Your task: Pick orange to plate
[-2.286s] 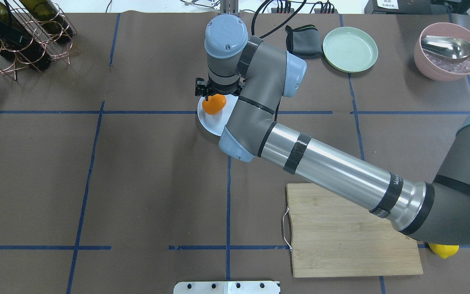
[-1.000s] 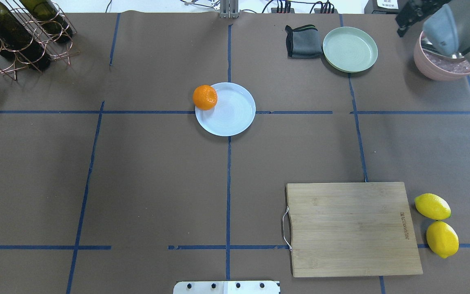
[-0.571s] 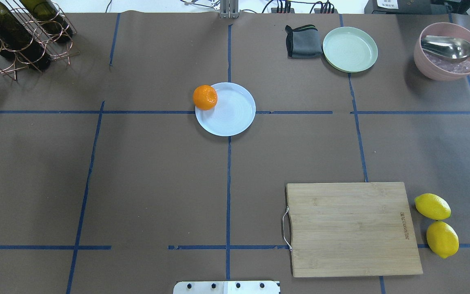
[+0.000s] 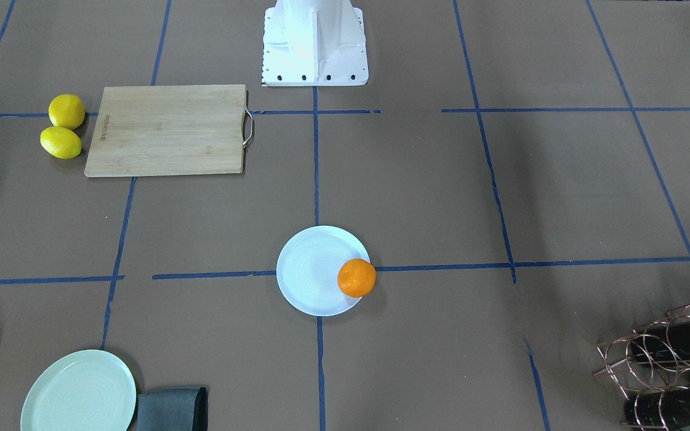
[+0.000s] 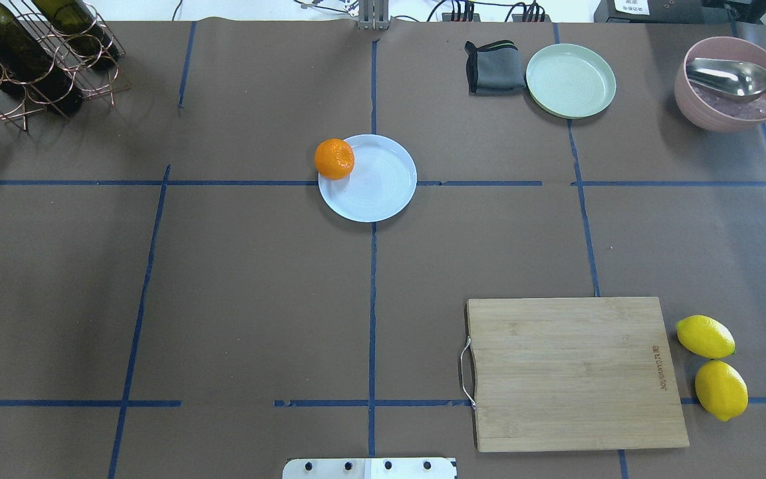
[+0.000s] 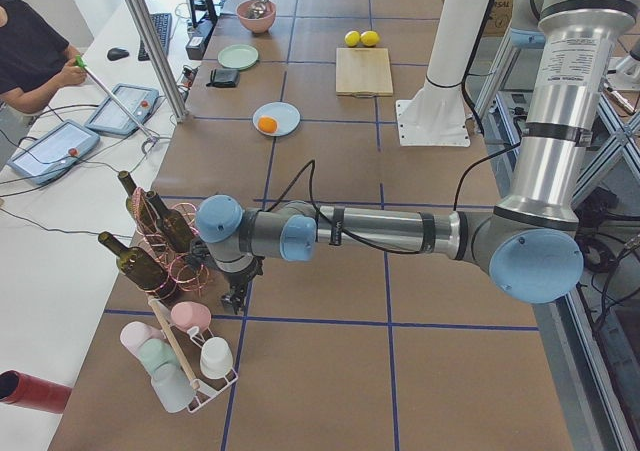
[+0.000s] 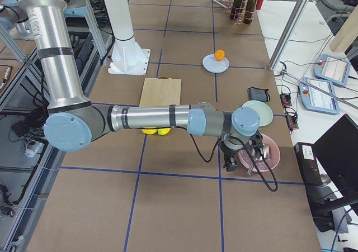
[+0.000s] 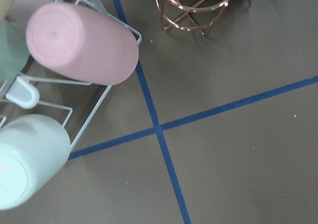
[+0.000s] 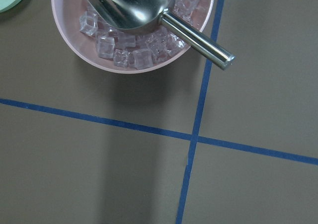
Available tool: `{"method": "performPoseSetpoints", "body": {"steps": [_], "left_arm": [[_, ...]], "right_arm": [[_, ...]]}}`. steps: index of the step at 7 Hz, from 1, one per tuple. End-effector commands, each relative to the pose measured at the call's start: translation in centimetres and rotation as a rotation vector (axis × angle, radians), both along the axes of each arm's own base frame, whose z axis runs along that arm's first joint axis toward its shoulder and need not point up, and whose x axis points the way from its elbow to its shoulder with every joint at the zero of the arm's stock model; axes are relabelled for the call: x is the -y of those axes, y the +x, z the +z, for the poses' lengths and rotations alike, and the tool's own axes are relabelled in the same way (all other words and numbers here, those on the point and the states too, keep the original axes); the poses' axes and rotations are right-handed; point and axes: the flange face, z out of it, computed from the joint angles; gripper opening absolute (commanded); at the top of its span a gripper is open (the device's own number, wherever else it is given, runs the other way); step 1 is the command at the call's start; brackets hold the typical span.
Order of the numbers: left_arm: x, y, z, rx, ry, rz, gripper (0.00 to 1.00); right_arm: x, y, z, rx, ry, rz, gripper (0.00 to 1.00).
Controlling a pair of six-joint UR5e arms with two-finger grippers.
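Note:
The orange (image 5: 334,159) rests on the left rim of the pale bluish-white plate (image 5: 380,186) at mid-table, free of any gripper; it sits on the plate's (image 4: 309,275) right rim in the front-facing view, orange (image 4: 356,278). Neither gripper appears in the overhead or front-facing views. In the exterior left view my left gripper (image 6: 236,296) hangs by the wine rack, far from the orange (image 6: 266,124). In the exterior right view my right gripper (image 7: 241,156) hovers by the pink bowl. Both are open.
A wooden cutting board (image 5: 572,372) lies front right with two lemons (image 5: 712,366) beside it. A pale green plate (image 5: 570,80), grey cloth (image 5: 493,66) and pink bowl (image 5: 729,86) of ice with a metal scoop sit at the back right. A wine rack (image 5: 30,53) stands back left.
My right arm, which stood over the plate with the orange at its gripper, has let go and swung away to the right, out of the overhead view. The orange now lies on the plate's left rim.

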Motion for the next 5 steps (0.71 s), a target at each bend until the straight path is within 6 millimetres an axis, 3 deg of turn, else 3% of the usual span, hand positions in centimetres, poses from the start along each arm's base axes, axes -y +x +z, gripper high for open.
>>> {"method": "performPoseSetpoints", "body": {"steps": [1,2,5], "left_arm": [[-0.9,-2.1,-0.6,-0.003,-0.084,-0.041,1.00],[-1.4,-2.2,-2.2,-0.003,-0.090,-0.044,1.00],[-1.6,-2.5,-2.2,-0.001,-0.090,-0.047,1.00]], "right_arm": [[-2.0,1.7,0.7,0.016,-0.059,0.086,1.00],[-2.1,1.7,0.6,0.043,-0.084,0.110,1.00],[-5.0,1.8,1.2,0.048,-0.105,0.130,1.00]]}}
